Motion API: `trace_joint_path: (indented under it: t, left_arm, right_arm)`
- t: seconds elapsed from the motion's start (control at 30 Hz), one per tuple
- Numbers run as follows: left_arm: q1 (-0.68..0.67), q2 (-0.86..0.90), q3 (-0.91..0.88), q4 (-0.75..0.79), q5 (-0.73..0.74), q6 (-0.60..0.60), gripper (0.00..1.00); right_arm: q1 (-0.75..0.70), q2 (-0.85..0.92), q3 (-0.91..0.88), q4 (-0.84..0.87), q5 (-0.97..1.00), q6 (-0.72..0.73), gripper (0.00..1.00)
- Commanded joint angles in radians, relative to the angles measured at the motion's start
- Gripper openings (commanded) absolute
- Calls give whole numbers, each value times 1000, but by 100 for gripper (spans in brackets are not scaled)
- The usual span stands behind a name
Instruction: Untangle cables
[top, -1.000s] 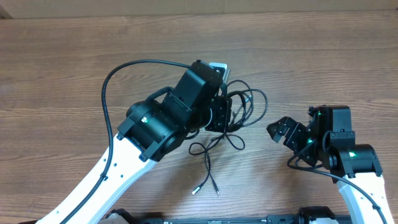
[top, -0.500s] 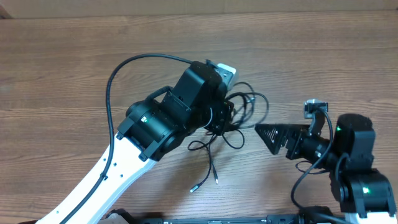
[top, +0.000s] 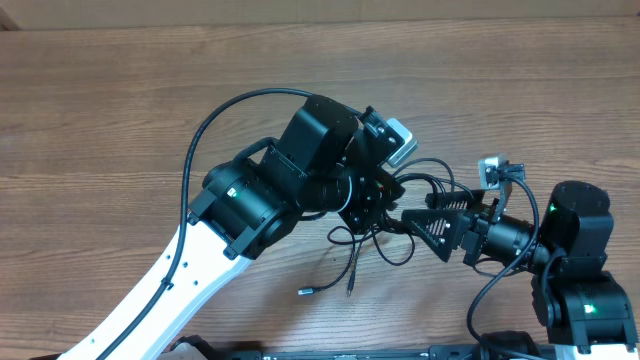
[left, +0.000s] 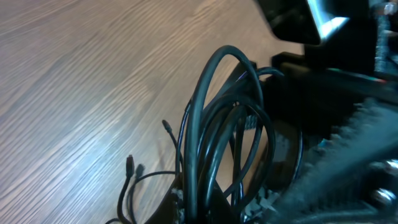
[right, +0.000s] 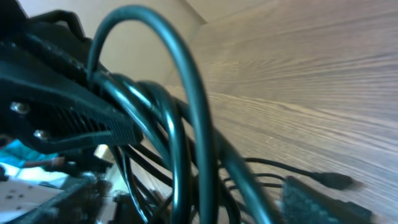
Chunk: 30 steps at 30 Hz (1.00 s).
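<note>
Several cables (left: 202, 162) gripped in the left jaws

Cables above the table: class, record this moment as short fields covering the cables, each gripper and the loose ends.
cables: black strands tangled in one bundle of loops
left gripper: shut on the cables
right gripper: open, fingers either side of strands at the bundle
plug ends: two tails hanging loose above the table, below the bundle in the overhead view
task state: not yet untangled
</note>
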Motion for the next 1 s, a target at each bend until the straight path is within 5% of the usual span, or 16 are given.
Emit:
trace_joint_path:
  t: [0.0, 0.13, 0.23, 0.27, 0.3, 0.33, 0.37, 0.4, 0.67, 0.97]
  left_arm:
    - [4, -23, 27, 13, 76, 44, 4]
    - [4, -23, 27, 13, 72, 44, 5]
    - [4, -23, 27, 8, 34, 43, 23]
    - [4, -23, 27, 6, 18, 43, 30]
    - [4, -23, 27, 1, -3, 42, 57]
    - [4, -23, 27, -3, -6, 43, 68]
    - [5, -23, 27, -6, -6, 43, 94]
    - [5, -23, 27, -11, -6, 43, 100]
    - [5, -23, 27, -93, -72, 19, 100]
    - [5, -23, 27, -128, -102, -219, 99]
  right_arm:
    - [-6, -6, -2, 5, -52, -4, 78]
    - [-6, -6, -1, 4, -52, -4, 37]
    - [-6, -6, -1, 3, -51, -4, 4]
    - [-6, -6, -2, 3, -51, -4, 4]
    - [-6, -6, -1, 3, -47, -4, 4]
    - [-6, -6, -2, 3, -46, -4, 4]
    - [-6, -6, -2, 3, -37, -4, 4]
    - [-6, -6, -2, 2, -26, -3, 4]
    - [-6, -6, -1, -23, 84, 40, 4]
    - [-6, -6, -2, 32, 122, 157, 4]
